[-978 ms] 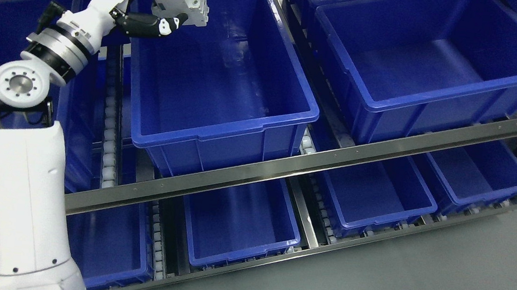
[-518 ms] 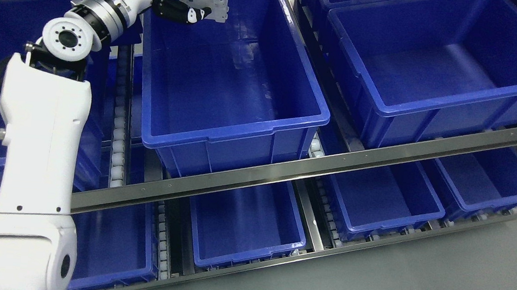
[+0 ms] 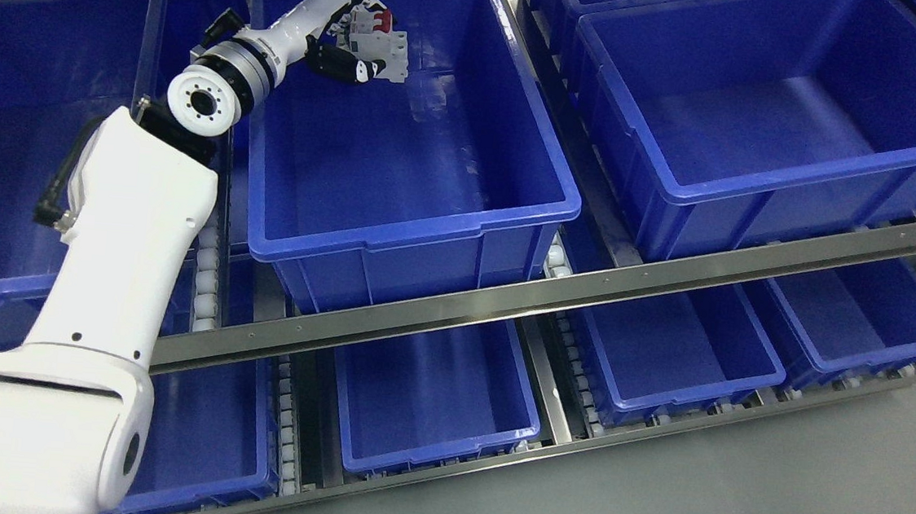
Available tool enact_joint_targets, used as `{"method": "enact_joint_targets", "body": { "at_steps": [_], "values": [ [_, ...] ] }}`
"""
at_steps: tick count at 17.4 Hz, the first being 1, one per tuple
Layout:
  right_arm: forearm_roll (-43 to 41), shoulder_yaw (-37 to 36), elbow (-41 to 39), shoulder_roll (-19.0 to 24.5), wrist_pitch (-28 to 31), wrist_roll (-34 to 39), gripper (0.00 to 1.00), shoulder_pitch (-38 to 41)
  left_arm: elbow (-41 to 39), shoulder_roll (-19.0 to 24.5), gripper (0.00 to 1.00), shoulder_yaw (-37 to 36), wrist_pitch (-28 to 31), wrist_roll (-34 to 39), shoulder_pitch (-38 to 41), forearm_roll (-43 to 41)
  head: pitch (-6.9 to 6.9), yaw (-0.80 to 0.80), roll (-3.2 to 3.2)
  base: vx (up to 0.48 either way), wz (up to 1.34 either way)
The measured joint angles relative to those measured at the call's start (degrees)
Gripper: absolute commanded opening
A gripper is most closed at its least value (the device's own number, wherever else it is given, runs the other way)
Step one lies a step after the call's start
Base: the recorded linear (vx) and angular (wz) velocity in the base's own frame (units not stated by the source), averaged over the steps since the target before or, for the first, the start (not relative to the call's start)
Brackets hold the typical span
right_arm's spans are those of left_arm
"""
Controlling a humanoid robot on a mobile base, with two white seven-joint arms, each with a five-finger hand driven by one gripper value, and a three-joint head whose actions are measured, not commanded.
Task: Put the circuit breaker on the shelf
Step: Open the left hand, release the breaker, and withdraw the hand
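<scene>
Over the far-left corner of the middle bin (image 3: 460, 224), the left hand (image 3: 348, 59) gripped the breaker (image 3: 377, 36), dark fingers (image 3: 340, 67) wrapped under and around it. Breaker was white with red toggles, held above the bin's inside, not touching the floor or walls as far as visible. Arm reached in over the bin's left rim, likely so the part could be let go inside rather than on the rail (image 3: 586, 287). Release not yet done. Right arm not visible. Shelf was a tilted roller rack with metal rails, blue bins in two tiers, all looking empty. Right bin (image 3: 757, 191) sat beside the middle one. Grey floor (image 3: 732, 507) lay at the lower right.
</scene>
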Motion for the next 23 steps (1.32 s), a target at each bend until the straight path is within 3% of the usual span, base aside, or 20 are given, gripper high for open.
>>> {"method": "enact_joint_targets", "body": {
  "at_steps": [5,7,15,19,23],
  "values": [
    [0.0,0.0,0.0,0.0,0.0,0.0,1.00,0.0,5.3,-0.8,0.50,-1.8,0.3,2.5,-0.1,-0.1,0.00,0.00,0.00,0.005,-0.02],
    [0.0,0.0,0.0,0.0,0.0,0.0,1.00,0.0,6.8,-0.9,0.67,-2.3,0.3,3.8,-0.3,-0.1,0.00,0.00,0.00,0.027,-0.09],
    [0.0,0.0,0.0,0.0,0.0,0.0,1.00,0.0,8.8,0.7,0.99,-1.5,0.5,6.1,-0.7,0.3,0.00,0.00,0.00,0.024,0.00],
    [0.0,0.0,0.0,0.0,0.0,0.0,1.00,0.0,5.2,-0.6,1.00,10.0,-0.3,10.9,-0.2,2.9,0.00,0.00,0.00,0.000,0.00],
    [0.0,0.0,0.0,0.0,0.0,0.0,1.00,0.0,-1.5,-1.9,1.00,18.6,-1.0,13.9,3.1,11.4,0.00,0.00,0.00,-0.021,0.02]
  ]
}}
